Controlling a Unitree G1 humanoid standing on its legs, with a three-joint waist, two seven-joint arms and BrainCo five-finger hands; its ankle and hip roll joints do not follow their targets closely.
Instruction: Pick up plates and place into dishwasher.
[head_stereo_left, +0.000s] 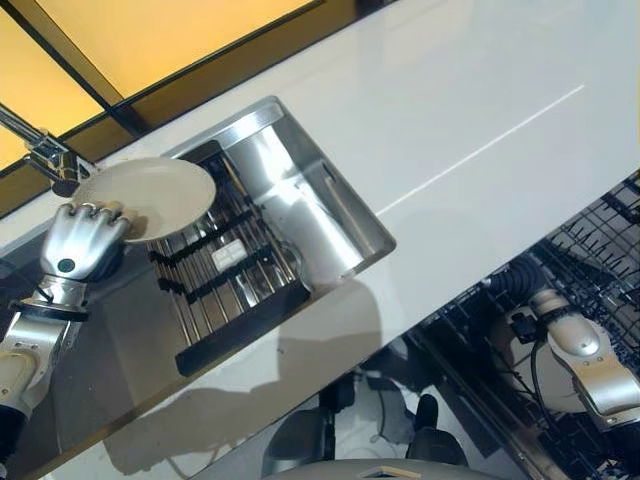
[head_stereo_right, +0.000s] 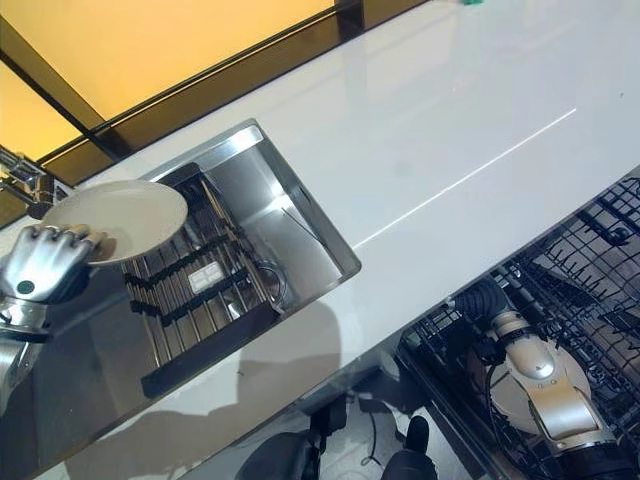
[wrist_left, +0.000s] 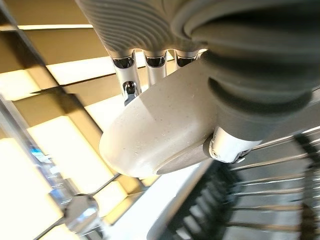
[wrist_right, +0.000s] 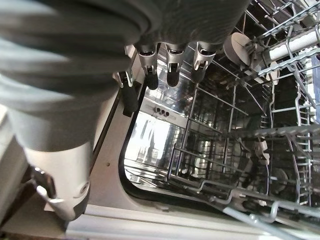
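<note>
**Plate held up over the sink**

Left hand clamped on the rim of a round cream plate, fingers curled over the near edge, thumb under it. Plate up in the air, near flat, above the left end of the sink. From the left wrist view, fingers seen pressed on top of the plate and the thumb tucked below.

Under and just beside the plate, a black rack with metal bars lying across the steel sink. Behind the plate, at the far left, a shiny tap. All round the sink, a white glossy tabletop with one thin line running across it. Beyond the tabletop's far edge, a yellow wall with dark strips.

Down at the lower right, below the tabletop's near edge, an open dishwasher with a dark wire basket. Right arm reaching down into it. From the right wrist view, right hand with fingers loose and apart, holding nothing, hanging just over the wire basket. Small round wheel and white bar at the upper side of that basket. Shiny metal floor of the dishwasher seen through the wires.
</note>
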